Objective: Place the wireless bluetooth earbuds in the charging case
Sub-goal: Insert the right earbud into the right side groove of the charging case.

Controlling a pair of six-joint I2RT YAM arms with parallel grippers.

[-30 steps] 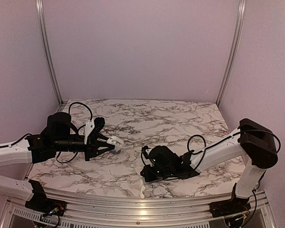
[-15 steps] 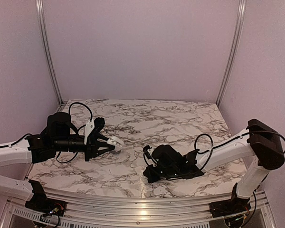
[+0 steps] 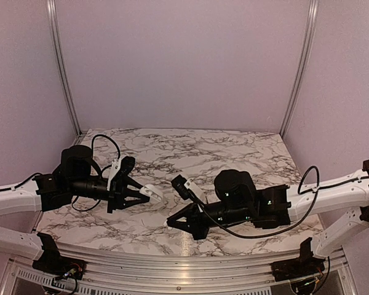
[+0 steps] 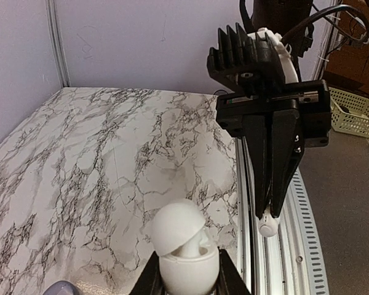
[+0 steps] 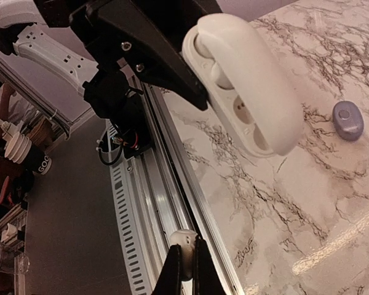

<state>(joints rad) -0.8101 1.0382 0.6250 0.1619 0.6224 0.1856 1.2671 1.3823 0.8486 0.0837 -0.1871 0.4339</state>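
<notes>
1. Top external view shows the marble table [image 3: 209, 150] boxed in by lavender walls at the back and both sides. Its back half lies bare, so the open room is there. Both arms crowd the near edge by the aluminium rail [image 3: 184, 257].
2. From up there, the left gripper [image 3: 146, 195] reaches in from the left with its jaws closed on the charging case [image 3: 152, 192], which is held up off the marble. The right gripper [image 3: 171, 221] points at it from the right, tips near the case but not touching, close to the front edge.
3. The right gripper's jaws are pinched almost together. What they hold is too small to make out from above.
4. The left wrist view settles it: a tiny white earbud [image 4: 267, 226] is clamped at the very tips, seen against the rail just past the table edge. This view also shows the case's domed lid tipped open and a black finger on either side of its body.
5. The right wrist view shows the case's inner face, turned toward the right gripper, with its round wells. A rounded white shape fills the upper well, and I cannot tell whether it is a bud.
6. A small grey-lavender oval object [image 5: 347, 120] lies on the marble beyond the case, well in from the edge. It peeks into the bottom of the left wrist view too, but I cannot pick it out from above.
</notes>
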